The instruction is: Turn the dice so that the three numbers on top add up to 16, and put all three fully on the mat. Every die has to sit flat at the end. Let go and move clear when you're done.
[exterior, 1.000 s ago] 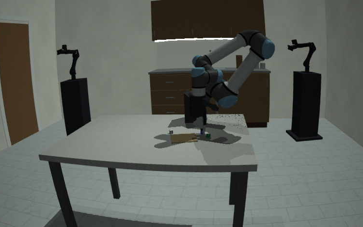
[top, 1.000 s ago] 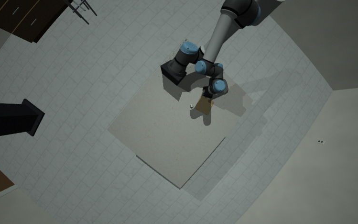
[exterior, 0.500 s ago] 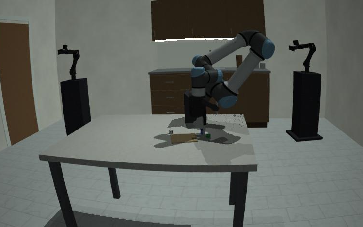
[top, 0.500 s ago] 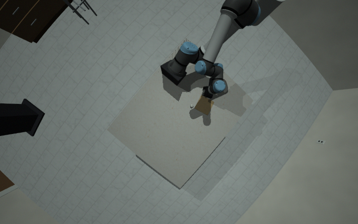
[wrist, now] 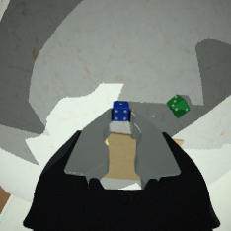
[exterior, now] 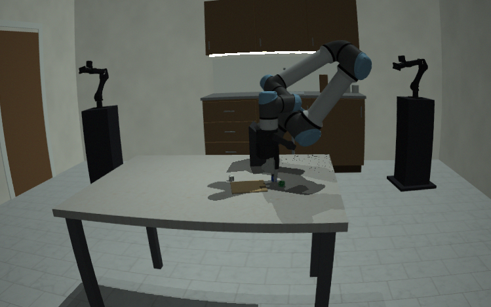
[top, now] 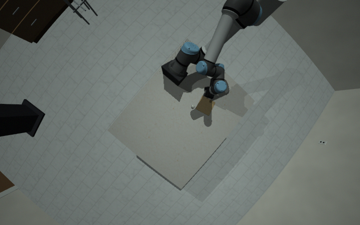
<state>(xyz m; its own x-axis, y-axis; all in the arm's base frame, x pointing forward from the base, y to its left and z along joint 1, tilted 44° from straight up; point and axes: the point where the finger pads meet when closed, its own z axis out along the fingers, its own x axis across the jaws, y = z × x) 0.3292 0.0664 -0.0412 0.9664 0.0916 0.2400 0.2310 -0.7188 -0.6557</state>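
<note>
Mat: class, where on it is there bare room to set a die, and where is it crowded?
Free: the cardboard mat's middle and left part, bordered by the white die; no die lies on it. Crowded: past its right edge, where the gripper closes on the blue die, with the green die beside.
</note>
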